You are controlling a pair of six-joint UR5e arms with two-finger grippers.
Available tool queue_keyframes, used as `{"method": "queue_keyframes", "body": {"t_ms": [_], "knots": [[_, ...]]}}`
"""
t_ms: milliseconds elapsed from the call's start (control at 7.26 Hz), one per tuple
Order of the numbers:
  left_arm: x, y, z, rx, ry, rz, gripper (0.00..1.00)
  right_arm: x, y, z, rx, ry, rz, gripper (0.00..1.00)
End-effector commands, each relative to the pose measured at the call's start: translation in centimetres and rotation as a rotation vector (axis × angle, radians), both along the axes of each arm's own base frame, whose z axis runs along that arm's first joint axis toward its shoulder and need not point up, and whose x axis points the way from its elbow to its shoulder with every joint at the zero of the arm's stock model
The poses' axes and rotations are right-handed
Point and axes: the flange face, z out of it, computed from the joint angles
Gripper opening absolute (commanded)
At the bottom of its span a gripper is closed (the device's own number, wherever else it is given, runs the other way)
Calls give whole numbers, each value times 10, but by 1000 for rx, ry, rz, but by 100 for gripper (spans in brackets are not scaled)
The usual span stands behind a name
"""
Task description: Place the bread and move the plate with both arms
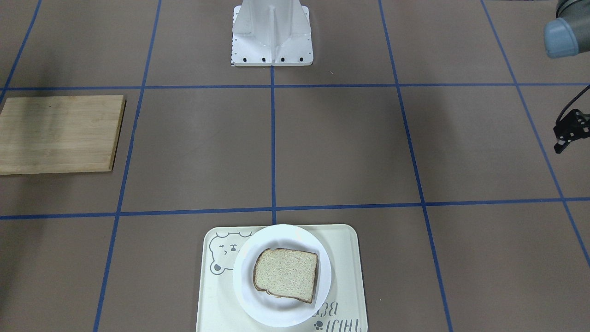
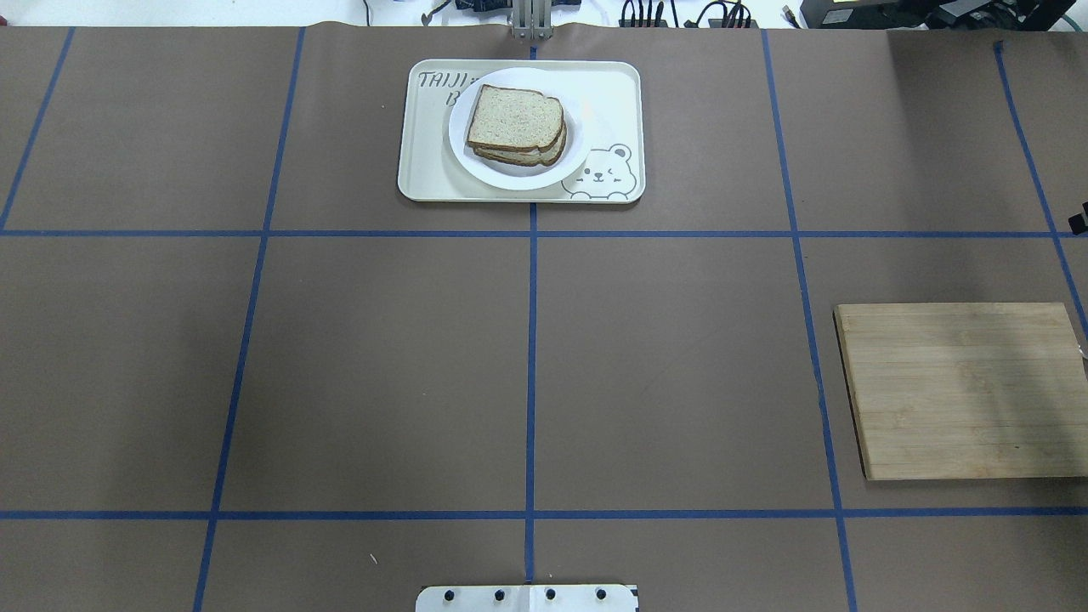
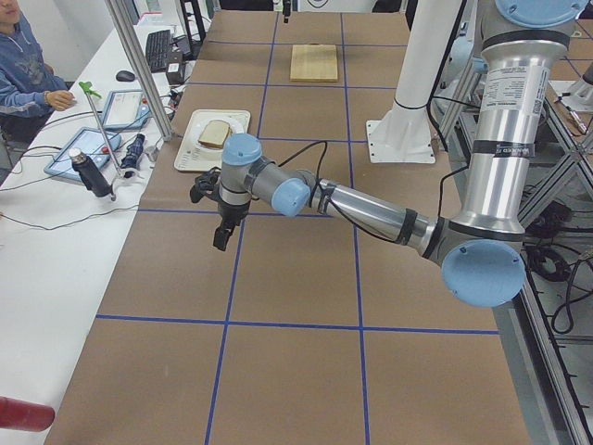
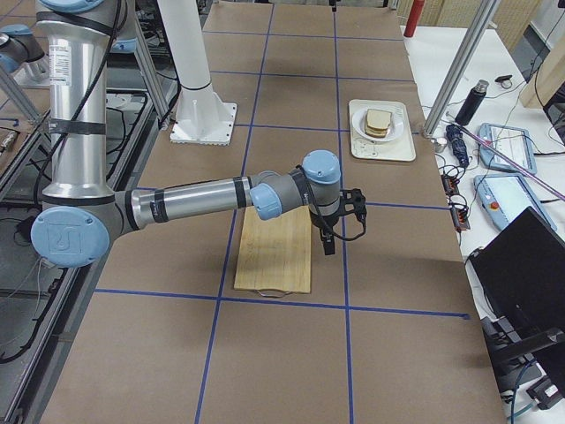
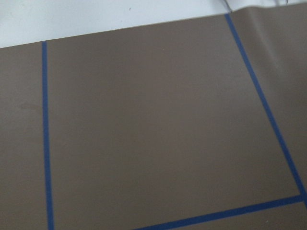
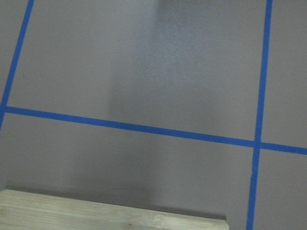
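Observation:
The bread (image 1: 286, 280) is a plain slice that lies on the round white plate (image 1: 282, 313). The plate stands on a cream bear tray (image 1: 345, 258) at the table's operator side. In the overhead view the bread (image 2: 514, 117) rests on a second slice on the plate (image 2: 510, 176). My left gripper (image 1: 570, 133) hangs over bare table, cut off by the view's right edge and far from the plate. It is open. It also shows in the exterior left view (image 3: 220, 241). My right gripper (image 4: 328, 246) hovers by the wooden board's edge. It is open.
A wooden cutting board (image 2: 960, 391) lies on the robot's right side and shows bare in the front-facing view (image 1: 60, 133). The white pedestal (image 1: 272, 32) stands at the robot's end. Operators' desks with tablets and bottles run along the far table edge (image 3: 102, 158).

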Motion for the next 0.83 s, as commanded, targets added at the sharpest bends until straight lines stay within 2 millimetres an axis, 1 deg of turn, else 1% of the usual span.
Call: {"method": "queue_keyframes", "body": {"t_ms": [0,138,276,413,551,689], "knots": [[-11,32,31,-143,2,122,98,11,3,10,-34,20,-38,100],[-9,43,57,-210,43,129,98,10,2,7,-73,17,-41,100],[-9,43,68,-235,41,127,98,5,5,-3,-93,20,-52,100],[-8,43,66,-244,61,124,98,3,8,-5,-115,19,-58,100],[-3,44,60,-279,126,104,98,0,8,-5,-122,15,-67,100],[-1,44,58,-271,163,113,98,-3,8,-3,-127,16,-71,100]]}}
